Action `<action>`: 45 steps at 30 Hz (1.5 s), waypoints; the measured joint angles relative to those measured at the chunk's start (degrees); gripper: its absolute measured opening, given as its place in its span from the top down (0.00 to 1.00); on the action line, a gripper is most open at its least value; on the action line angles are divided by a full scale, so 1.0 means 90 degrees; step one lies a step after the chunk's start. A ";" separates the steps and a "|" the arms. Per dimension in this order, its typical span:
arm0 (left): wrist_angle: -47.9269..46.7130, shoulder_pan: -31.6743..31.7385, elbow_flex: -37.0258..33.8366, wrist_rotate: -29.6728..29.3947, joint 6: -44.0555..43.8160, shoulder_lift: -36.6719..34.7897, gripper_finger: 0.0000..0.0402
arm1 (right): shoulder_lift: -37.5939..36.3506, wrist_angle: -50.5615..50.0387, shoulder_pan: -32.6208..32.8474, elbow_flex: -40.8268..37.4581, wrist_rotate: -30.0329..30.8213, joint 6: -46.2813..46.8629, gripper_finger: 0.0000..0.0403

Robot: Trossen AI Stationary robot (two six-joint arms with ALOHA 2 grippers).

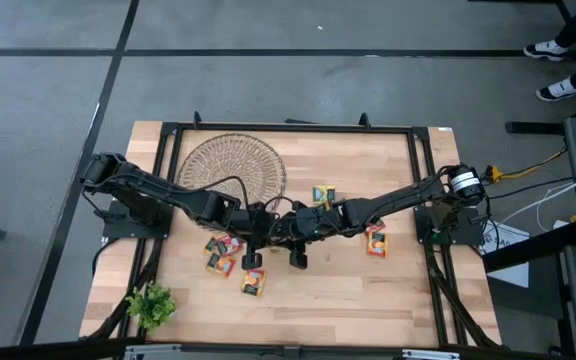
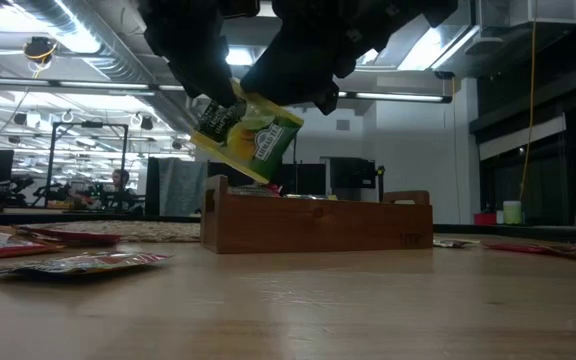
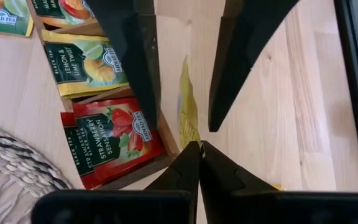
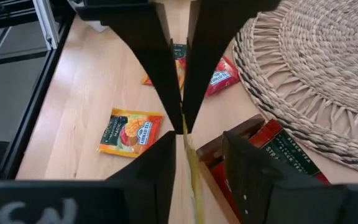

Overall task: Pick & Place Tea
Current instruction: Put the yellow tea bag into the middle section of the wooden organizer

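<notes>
Yellow-green paper shows at the middle of the scene: a lime tea sachet point(image 2: 246, 135) hangs tilted in the air above the wooden tray point(image 2: 318, 222), pinched at its upper edge by the left gripper point(image 3: 199, 144), whose fingers are clenched tight on it. In the left wrist view the sachet point(image 3: 187, 109) appears edge-on, a thin yellow strip running away from the closed fingertips. The right gripper point(image 4: 185, 146) faces it from the other side, its fingers point(image 4: 154, 171) spread on either side of the same thin edge, not yet pressed onto it.

Seen from above, both grippers meet near the centre of the bench point(image 1: 388, 270), the left gripper point(image 1: 254, 238) reaching in from nine o'clock and the right gripper point(image 1: 290, 232) from three o'clock. The round wicker dish point(image 1: 232, 168) lies at about eleven o'clock from them. The tray already holds a strawberry sachet point(image 3: 107, 140) and a lemon-lime sachet point(image 3: 86, 62) in neighbouring compartments. Loose sachets lie on the bench: a cluster point(image 1: 220, 255) at about nine o'clock from the grippers, one orange sachet point(image 1: 253, 283) at six o'clock, another point(image 1: 376, 240) at three o'clock and one point(image 1: 322, 194) at one o'clock. A small green plant point(image 1: 151, 305) sits at the bench's near left corner.
</notes>
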 joint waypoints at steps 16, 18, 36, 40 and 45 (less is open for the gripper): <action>0.0020 0.0000 0.0000 -0.0172 0.0021 0.0000 0.98 | -0.0001 -0.0055 -0.0007 0.0007 -0.0342 -0.0012 0.98; 0.0027 0.0001 0.0000 -0.0176 0.0021 0.0000 0.98 | -0.0002 -0.0139 -0.0010 0.0007 -0.0340 -0.0093 0.99; -0.0389 -0.0041 0.0000 -0.1118 0.0022 -0.0619 0.96 | -0.0886 -0.2133 -0.0185 0.0000 0.0757 -0.0191 0.99; -0.0371 -0.0128 0.0000 -0.1396 0.0120 -0.0715 0.96 | -0.1303 -0.2226 -0.0194 -0.0251 0.1217 -0.0184 0.99; -0.0376 -0.0272 0.0000 -0.1714 0.0297 -0.0726 0.95 | -0.1842 -0.0644 -0.0418 -0.1520 0.0598 0.0003 1.00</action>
